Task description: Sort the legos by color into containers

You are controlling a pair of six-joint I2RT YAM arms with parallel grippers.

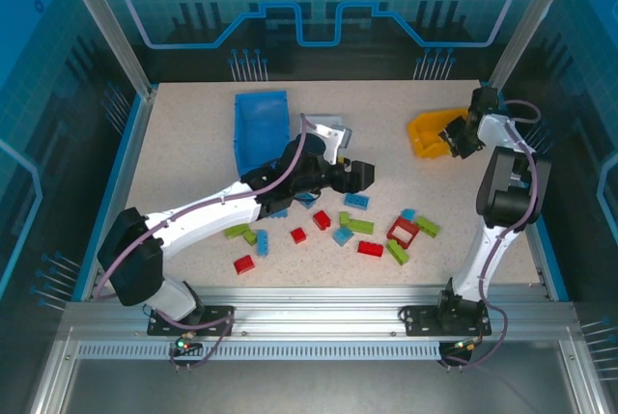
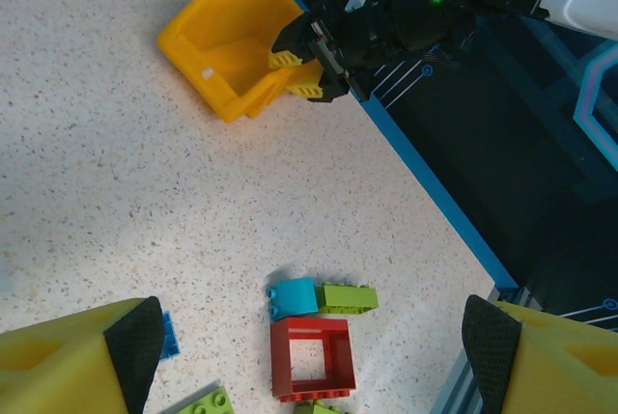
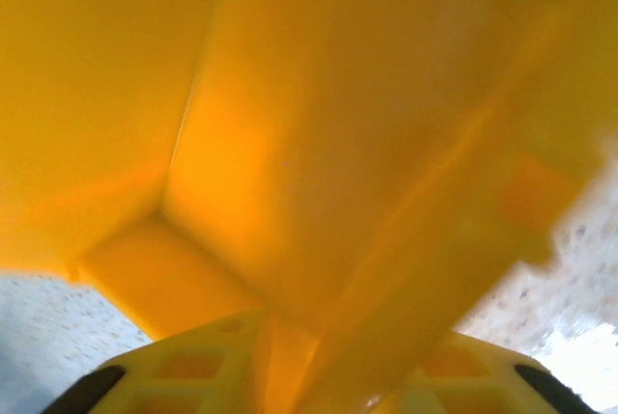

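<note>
The left gripper (image 1: 359,175) stands wide open and holds nothing, near the small red, blue and lime-green studded plastic bricks (image 1: 370,248) scattered on the speckled table (image 1: 193,144). The right gripper (image 1: 456,134) has its fingers closed on the wall of the orange-yellow plastic bin (image 1: 425,132) at the far right.

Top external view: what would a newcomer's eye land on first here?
The orange-yellow bin at the far right, its wall pinched by the right gripper. Then the red, blue and lime bricks scattered at centre front, with the open left gripper near them.
</note>
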